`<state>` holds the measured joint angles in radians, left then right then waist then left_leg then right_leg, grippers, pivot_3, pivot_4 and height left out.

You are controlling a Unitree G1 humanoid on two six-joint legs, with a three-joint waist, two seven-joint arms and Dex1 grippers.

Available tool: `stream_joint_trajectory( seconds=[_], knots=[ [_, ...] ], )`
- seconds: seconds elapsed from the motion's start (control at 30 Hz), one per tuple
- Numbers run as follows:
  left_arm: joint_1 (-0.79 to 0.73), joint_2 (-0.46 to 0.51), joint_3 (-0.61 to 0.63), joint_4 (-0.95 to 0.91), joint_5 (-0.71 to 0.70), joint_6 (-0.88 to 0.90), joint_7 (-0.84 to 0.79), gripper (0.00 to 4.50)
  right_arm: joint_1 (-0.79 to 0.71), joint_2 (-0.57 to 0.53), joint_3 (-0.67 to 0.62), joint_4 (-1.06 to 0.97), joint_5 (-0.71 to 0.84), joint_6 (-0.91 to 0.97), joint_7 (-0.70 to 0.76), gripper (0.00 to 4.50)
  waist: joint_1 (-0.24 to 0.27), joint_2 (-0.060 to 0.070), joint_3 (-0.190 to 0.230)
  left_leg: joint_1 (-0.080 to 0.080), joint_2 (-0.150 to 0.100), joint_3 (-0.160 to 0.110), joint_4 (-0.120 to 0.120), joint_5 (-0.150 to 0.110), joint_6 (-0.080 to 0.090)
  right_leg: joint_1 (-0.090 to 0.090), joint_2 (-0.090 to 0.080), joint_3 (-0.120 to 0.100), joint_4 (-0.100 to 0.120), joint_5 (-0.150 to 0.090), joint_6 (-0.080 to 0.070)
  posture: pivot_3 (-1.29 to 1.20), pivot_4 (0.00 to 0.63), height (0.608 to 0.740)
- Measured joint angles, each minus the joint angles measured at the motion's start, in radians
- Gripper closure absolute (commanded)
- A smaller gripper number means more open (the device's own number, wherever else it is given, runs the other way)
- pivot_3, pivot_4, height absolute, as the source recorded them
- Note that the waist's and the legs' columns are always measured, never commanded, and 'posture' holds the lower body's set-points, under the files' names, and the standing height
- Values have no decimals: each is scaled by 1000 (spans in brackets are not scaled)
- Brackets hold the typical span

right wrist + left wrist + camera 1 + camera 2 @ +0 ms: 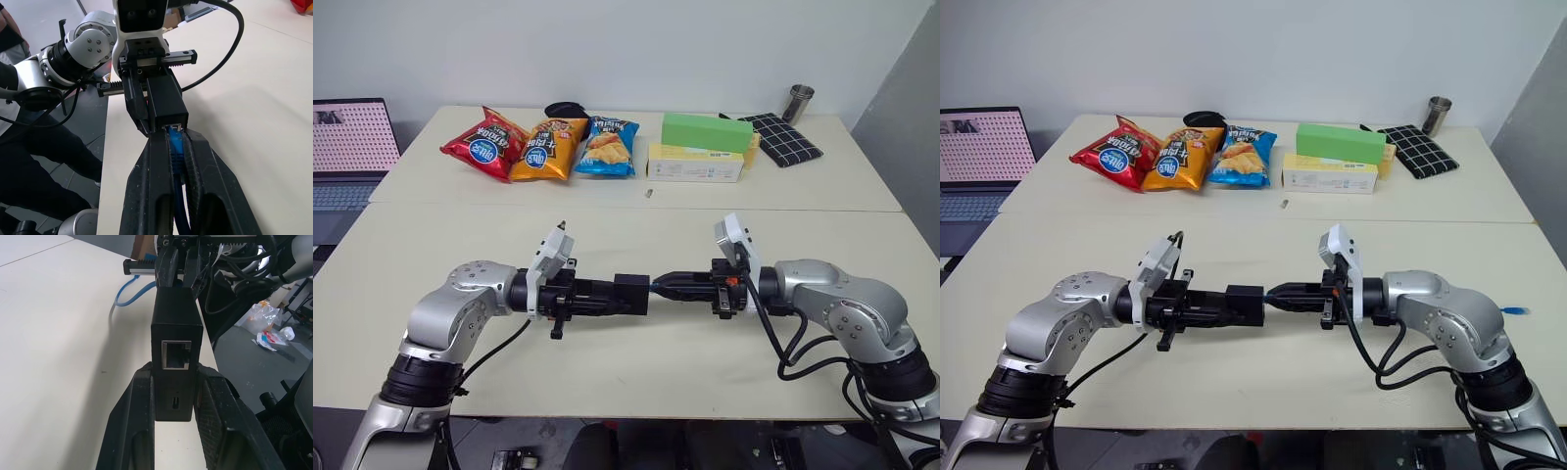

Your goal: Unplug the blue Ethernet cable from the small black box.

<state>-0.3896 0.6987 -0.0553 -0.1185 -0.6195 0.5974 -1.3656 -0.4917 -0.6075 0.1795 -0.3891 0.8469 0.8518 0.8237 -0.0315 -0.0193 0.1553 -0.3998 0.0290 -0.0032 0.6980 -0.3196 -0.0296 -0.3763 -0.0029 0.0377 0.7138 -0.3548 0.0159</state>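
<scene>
Above the near surface (636, 372), between the two arms: small black box (631, 293) held up off the top, clamped by the left end effector (607, 296).
Box axis: long axis level, running left to right; one end toward the left wrist, other end toward the right end effector (677, 287).
Box near end, left wrist view: open square port (176, 354) with metal rim, small slot below it; black fingers (134, 426) pressed on both side faces.
Box far end, right wrist view: clear plug of the blue Ethernet cable (176, 147) seated in the port, plug pointing into the box.
Left end effector: closed on the small black box.
Right end effector: closed on the blue Ethernet cable just behind the plug, fingers (156, 181) lying along the cord.
Hidden: plug body mostly covered by the right fingers; latch tab not made out. In the eye views only a short blue sliver visible between box and fingertips.
Cable run: loose blue loop on the surface beyond the box in the left wrist view; a blue end at the right surface edge in the right eye view (1516, 310).
Cut off: cord length under the right arm unseen.
Far surface: three crisp bags (543, 147), green box (707, 130), checkered cloth (783, 138), metal cup (797, 102); laptop (347, 147) at left, cropped.
</scene>
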Motion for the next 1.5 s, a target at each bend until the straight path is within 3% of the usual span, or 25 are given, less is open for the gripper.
stream_joint_trajectory(
  seconds=[0.73,0.8,0.93,1.03,1.43,1.5],
  knots=[
    [0,-2,-20,-2,-2,1,7,3720,14,-17,-6,-2,-6,6,27,4488,0,0,0,0,0,0,0,0,0,0,0,0,0,0,0,0,150,740],
    [0,-3,-20,-2,-3,1,11,3720,15,-17,-9,-5,-3,9,25,3783,0,0,0,0,0,0,0,0,0,0,0,0,0,0,0,0,150,740],
    [0,-3,-19,-3,-6,1,21,3720,20,-9,-14,-16,1,31,19,2877,0,0,0,0,0,0,0,0,0,0,0,0,0,0,0,0,150,740],
    [0,-3,-19,-3,-6,1,21,3720,21,-3,-20,-28,10,47,12,2494,0,0,0,0,0,0,0,0,0,0,0,0,0,0,0,0,150,740],
    [0,-3,-19,-3,-6,1,21,3720,21,5,-24,-29,19,75,-10,2494,0,0,0,0,0,0,0,0,0,0,0,0,0,0,0,0,150,740],
    [0,-3,-19,-3,-6,1,21,3720,21,5,-28,-26,19,76,-10,2859,0,0,0,0,0,0,0,0,0,0,0,0,0,0,0,0,150,740]
  ],
)
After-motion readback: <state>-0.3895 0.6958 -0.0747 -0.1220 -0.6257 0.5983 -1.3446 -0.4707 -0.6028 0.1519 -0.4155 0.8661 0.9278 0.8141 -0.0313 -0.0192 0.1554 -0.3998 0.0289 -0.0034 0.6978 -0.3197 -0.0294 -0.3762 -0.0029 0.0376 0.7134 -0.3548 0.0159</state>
